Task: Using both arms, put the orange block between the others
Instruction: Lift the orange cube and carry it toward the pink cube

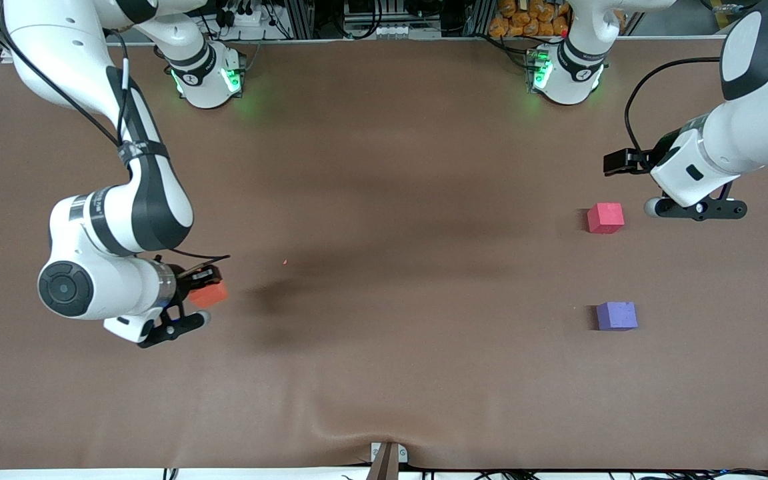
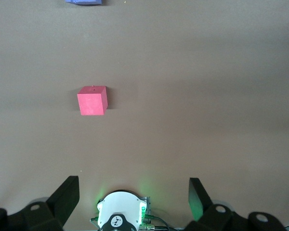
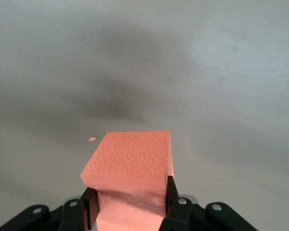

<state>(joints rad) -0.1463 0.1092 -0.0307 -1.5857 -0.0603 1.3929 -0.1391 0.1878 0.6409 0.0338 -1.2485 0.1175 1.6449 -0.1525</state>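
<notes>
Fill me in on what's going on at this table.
The right pincer is shut on the small matte orange foam cube, up over the right arm's end of the brown table. The left pincer waits open well above the level of the pinkish-red cube; the purple-blue cube lies nearer the front camera.
</notes>
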